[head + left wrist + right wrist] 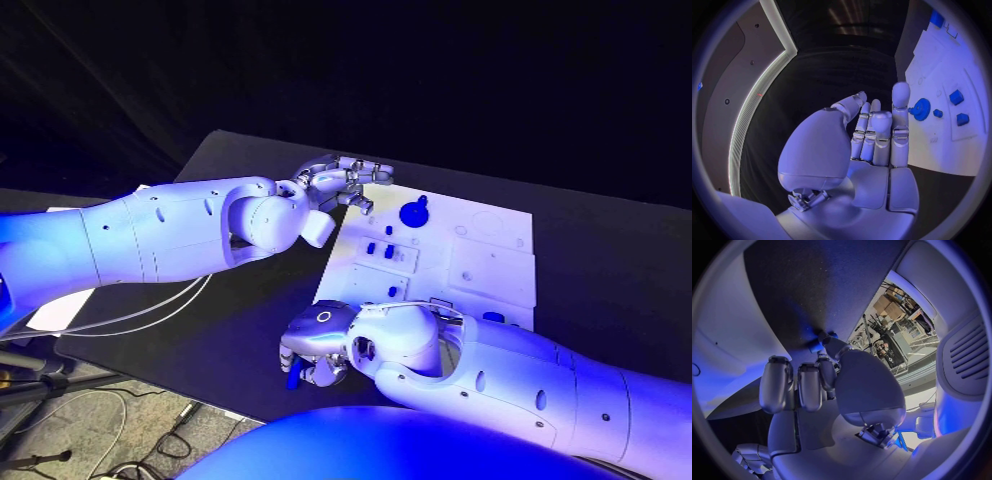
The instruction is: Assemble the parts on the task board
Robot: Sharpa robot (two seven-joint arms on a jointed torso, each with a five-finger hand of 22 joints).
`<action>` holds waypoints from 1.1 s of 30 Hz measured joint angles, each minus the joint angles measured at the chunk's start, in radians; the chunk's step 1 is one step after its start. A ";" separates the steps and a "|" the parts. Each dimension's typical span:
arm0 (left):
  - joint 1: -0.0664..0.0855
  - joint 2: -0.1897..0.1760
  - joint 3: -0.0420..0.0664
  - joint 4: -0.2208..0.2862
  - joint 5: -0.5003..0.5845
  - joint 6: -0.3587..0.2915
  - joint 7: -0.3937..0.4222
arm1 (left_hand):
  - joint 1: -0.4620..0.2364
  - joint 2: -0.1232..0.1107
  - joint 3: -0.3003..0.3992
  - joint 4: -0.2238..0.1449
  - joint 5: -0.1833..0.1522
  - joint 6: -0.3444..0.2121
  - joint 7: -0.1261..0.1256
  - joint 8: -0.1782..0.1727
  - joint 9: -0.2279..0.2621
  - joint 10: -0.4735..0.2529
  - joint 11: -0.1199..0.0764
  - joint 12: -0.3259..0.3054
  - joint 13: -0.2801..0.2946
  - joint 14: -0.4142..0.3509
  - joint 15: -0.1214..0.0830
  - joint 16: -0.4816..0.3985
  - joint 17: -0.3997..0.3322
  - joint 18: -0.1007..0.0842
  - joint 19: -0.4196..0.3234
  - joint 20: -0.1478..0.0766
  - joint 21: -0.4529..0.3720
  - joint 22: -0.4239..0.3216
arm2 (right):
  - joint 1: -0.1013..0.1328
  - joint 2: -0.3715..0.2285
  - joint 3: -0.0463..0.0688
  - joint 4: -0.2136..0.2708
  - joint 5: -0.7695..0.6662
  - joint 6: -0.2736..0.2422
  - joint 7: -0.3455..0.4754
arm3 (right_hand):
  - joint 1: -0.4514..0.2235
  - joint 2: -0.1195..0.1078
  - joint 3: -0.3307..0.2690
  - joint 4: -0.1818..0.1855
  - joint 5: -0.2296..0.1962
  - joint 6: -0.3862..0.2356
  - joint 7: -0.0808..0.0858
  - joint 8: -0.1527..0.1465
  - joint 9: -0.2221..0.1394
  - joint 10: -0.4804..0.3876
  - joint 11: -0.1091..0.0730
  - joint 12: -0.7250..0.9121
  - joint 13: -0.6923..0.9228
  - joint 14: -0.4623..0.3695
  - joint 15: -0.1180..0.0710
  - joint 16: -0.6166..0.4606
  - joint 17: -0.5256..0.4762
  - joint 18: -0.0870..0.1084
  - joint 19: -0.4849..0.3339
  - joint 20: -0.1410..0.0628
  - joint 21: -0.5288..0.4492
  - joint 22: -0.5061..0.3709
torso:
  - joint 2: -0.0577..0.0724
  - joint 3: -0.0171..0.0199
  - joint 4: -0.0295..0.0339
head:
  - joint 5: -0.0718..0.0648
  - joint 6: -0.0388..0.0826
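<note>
Hovering left hand, fingers spread and empty, beside blue gear on task board. Pinching small blue part with right hand off board's near edge. Next: carry to socket, probably.

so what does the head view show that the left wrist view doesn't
Head view alone: the right hand off the near-left corner of the task board, holding a blue part, and the left arm reaching in. Left wrist view alone: the left hand's palm side with nothing in it, fingers straight. Both: the left hand, the white board and its round blue gear-like part.
</note>
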 measured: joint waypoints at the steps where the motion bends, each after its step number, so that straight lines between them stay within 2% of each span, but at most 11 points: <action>1: 0.000 0.000 0.000 0.000 0.000 0.000 0.000 | 0.000 0.000 0.000 0.000 0.000 0.000 0.000 0.000 0.000 0.000 0.000 0.000 0.000 0.000 0.000 0.000 0.000 0.000 0.000 0.000 0.000 0.000 | 0.000 0.000 0.000 0.001 0.000 0.000 -0.002 | -0.005 0.005 -0.001 0.001 0.000 0.004 -0.001 0.000 0.000 0.000 0.000 0.000 0.002 0.003 0.003 0.000 0.000 0.000 0.003 0.003 0.000 0.000 | 0.000 -0.0001 0.0000 | 0.000 0.000; 8: 0.000 0.000 0.000 0.001 0.000 0.000 -0.003 | 0.000 0.000 0.000 0.000 0.000 0.000 0.000 0.000 0.000 0.000 0.000 0.000 0.000 -0.004 -0.004 0.000 0.000 0.000 0.000 0.000 0.000 0.000 | 0.000 -0.010 -0.001 0.006 -0.001 -0.014 -0.017 | -0.024 0.024 -0.016 0.025 0.012 0.027 -0.023 0.015 0.000 0.009 0.008 0.011 0.017 0.000 0.007 0.006 0.000 0.000 0.007 0.007 0.000 0.005 | 0.000 0.0006 -0.0002 | -0.002 0.000; 11: 0.000 0.000 0.000 0.002 0.000 -0.001 -0.003 | 0.000 0.000 0.000 0.000 0.000 0.000 0.000 0.000 0.000 0.000 0.000 0.000 0.000 -0.004 -0.004 0.000 0.000 0.000 0.000 0.000 0.000 0.000 | -0.002 -0.021 -0.004 0.012 0.001 -0.048 -0.024 | -0.036 0.035 -0.023 0.034 0.020 0.046 -0.032 0.026 0.019 0.015 0.007 0.018 0.026 0.000 0.007 0.006 0.000 0.000 0.007 0.007 0.000 0.007 | 0.000 0.0011 -0.0006 | -0.003 0.000; 12: 0.000 0.000 0.000 0.003 0.000 -0.001 -0.004 | 0.000 0.000 0.000 0.000 0.000 0.000 0.000 0.000 0.000 0.000 0.000 0.000 0.000 -0.004 -0.004 0.000 0.000 0.000 0.000 0.000 0.000 0.000 | -0.003 -0.026 -0.005 0.014 0.002 -0.062 -0.026 | -0.037 0.034 -0.026 0.038 0.022 0.061 -0.023 0.027 0.020 0.017 0.005 0.018 0.026 0.000 0.007 0.006 0.000 0.000 0.007 0.007 0.000 0.007 | 0.000 0.0011 -0.0007 | -0.004 0.000; 22: 0.000 -0.002 0.000 0.004 0.000 -0.001 -0.006 | 0.000 0.000 0.003 -0.003 0.000 0.000 0.000 0.000 0.000 0.000 0.000 0.000 0.000 -0.004 -0.004 0.000 -0.002 0.000 0.000 0.000 0.000 0.000 | -0.004 -0.080 -0.006 0.043 0.036 -0.221 -0.043 | -0.043 0.041 -0.046 0.057 0.022 0.080 -0.027 0.035 0.020 0.020 0.002 0.022 0.026 0.000 0.007 0.014 0.000 0.000 0.007 0.007 0.004 0.013 | 0.000 0.0005 -0.0020 | -0.010 0.000; 25: 0.000 -0.004 0.000 0.004 0.000 -0.001 -0.007 | 0.000 0.000 0.003 -0.003 0.000 0.000 0.000 0.000 0.000 0.000 0.000 0.000 0.000 -0.004 -0.004 0.000 -0.002 0.000 0.000 0.000 0.000 0.000 | -0.004 -0.099 0.000 0.059 0.057 -0.273 -0.043 | -0.046 0.044 -0.049 0.060 0.022 0.080 -0.027 0.035 0.020 0.020 0.002 0.022 0.026 0.000 0.007 0.014 0.000 0.000 0.007 0.007 0.004 0.013 | -0.001 0.0006 -0.0024 | -0.013 0.000; 30: 0.000 -0.007 0.000 0.004 0.000 -0.001 -0.008 | 0.000 0.000 0.003 -0.003 0.000 0.000 0.000 0.000 0.000 0.000 0.000 0.000 0.000 -0.004 -0.004 0.000 -0.002 0.000 0.000 0.000 0.000 0.000 | -0.002 -0.140 0.018 0.089 0.104 -0.346 -0.043 | -0.048 0.045 -0.053 0.062 0.022 0.080 -0.027 0.034 0.020 0.020 0.002 0.022 0.026 0.000 0.007 0.014 0.000 0.000 0.007 0.007 0.004 0.013 | -0.002 0.0006 -0.0039 | -0.019 0.000; 33: 0.000 -0.009 0.000 0.005 0.000 -0.002 -0.008 | 0.000 0.000 0.003 -0.003 0.000 0.000 0.000 0.000 0.000 0.000 0.000 0.000 0.000 -0.004 -0.004 0.000 -0.002 0.000 0.000 0.000 0.000 0.000 | 0.001 -0.168 0.027 0.110 0.131 -0.372 -0.045 | -0.051 0.048 -0.053 0.062 0.022 0.079 -0.027 0.033 0.020 0.020 0.002 0.018 0.024 0.000 0.007 0.014 0.000 0.000 0.007 0.007 0.004 0.012 | -0.003 0.0005 -0.0058 | -0.020 0.000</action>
